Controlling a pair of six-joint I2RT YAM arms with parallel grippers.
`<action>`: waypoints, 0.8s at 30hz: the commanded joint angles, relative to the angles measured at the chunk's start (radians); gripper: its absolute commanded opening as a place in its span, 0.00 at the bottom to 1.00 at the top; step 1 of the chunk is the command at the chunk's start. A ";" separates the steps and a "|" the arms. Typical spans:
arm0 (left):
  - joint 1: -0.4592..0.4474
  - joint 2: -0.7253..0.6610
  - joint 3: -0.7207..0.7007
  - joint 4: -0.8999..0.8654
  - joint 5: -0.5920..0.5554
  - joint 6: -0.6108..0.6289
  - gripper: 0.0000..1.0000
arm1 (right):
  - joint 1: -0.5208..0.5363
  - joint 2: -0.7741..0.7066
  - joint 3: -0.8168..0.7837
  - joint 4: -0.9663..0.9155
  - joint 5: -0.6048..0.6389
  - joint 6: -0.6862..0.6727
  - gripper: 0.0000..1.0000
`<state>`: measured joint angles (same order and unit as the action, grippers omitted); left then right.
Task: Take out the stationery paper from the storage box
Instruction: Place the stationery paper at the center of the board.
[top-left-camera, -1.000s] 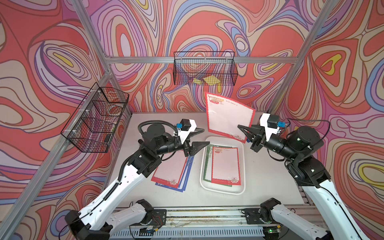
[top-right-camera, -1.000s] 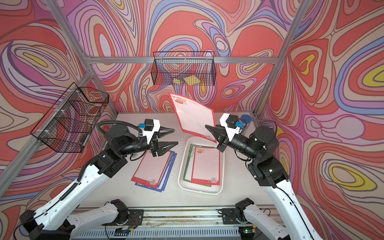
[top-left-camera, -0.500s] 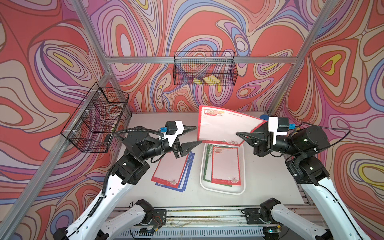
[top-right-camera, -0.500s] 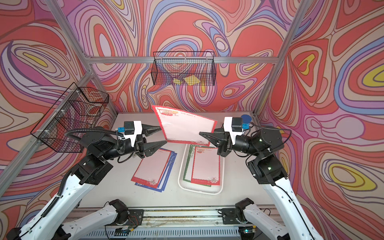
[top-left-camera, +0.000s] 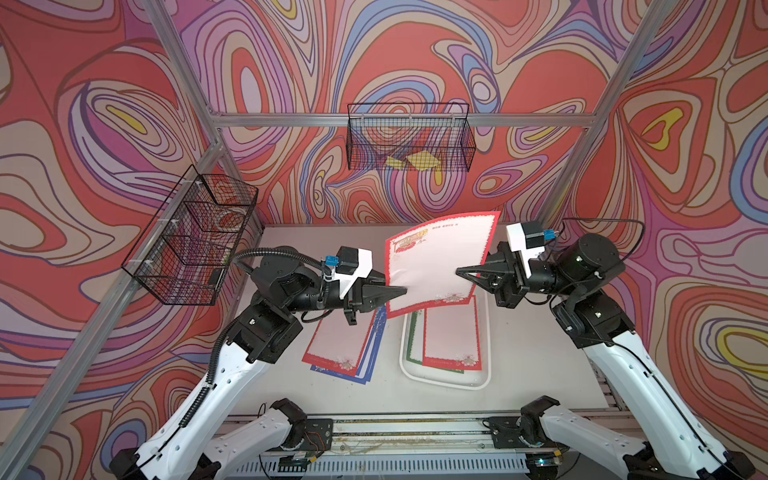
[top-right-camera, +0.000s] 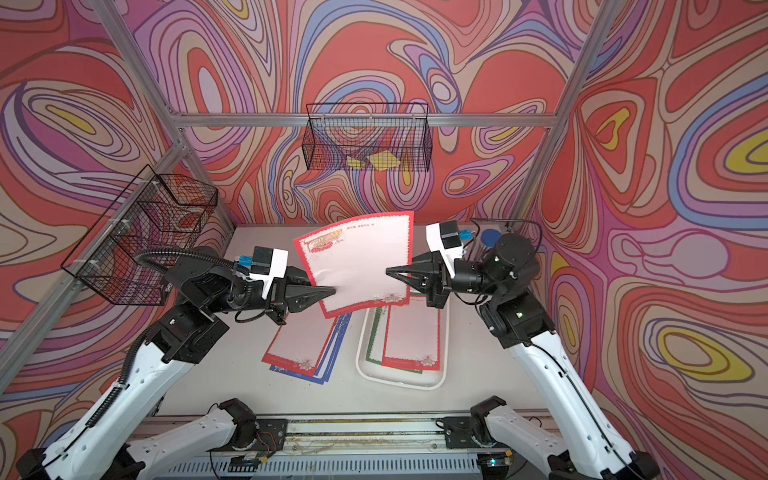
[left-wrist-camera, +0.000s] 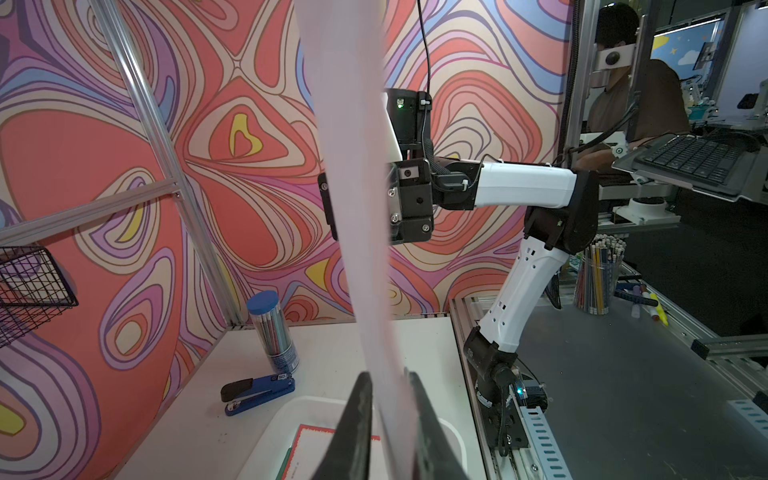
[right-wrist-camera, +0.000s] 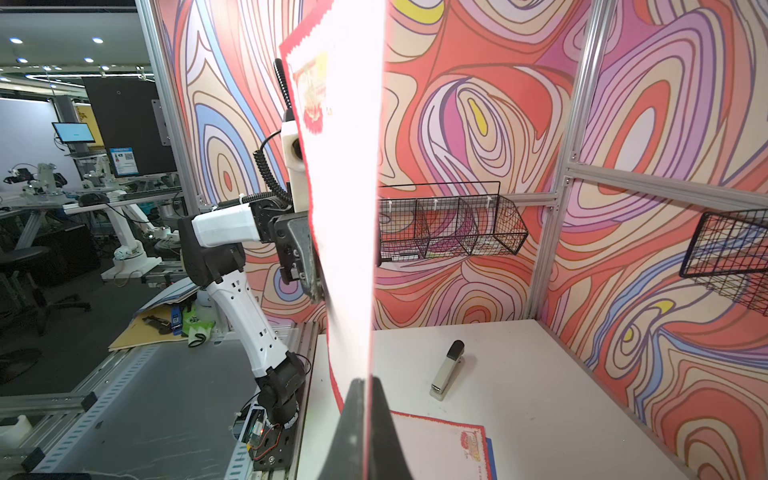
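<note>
Over white table (top-left-camera: 540, 353), partly done: pile (top-left-camera: 332, 347) out at 9 o'clock of storage box (top-left-camera: 444, 383), one stationery paper (top-left-camera: 440, 257) clamped by right gripper with left gripper (top-left-camera: 402, 290) closing on it, more sheets (top-left-camera: 451, 336) inside.

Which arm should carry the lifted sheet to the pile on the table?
Left. The right gripper is shut on the lifted sheet and the left is still closing on it, but the left gripper hangs on the side of the pile, the right gripper on that of the storage box.

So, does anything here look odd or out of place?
Only the red-bordered sheet: it hangs bowed in mid-air, pinched by the right gripper, with the left gripper closing on it. The loose pile beside the storage box lies fanned.
</note>
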<state>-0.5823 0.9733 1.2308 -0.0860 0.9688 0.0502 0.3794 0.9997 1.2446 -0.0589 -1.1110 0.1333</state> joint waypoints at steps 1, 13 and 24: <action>0.004 -0.010 0.004 -0.014 0.008 -0.021 0.00 | 0.003 -0.005 -0.019 0.032 -0.032 0.029 0.00; 0.004 0.026 -0.025 -0.034 -0.068 -0.052 0.00 | 0.004 0.042 -0.036 0.150 -0.115 0.137 0.00; 0.060 0.025 0.056 -0.329 -0.183 0.013 0.00 | 0.004 0.049 0.008 -0.015 0.166 0.043 0.48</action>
<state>-0.5404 1.0035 1.2472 -0.2649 0.8387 0.0261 0.3828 1.0447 1.2148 -0.0174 -1.0798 0.1993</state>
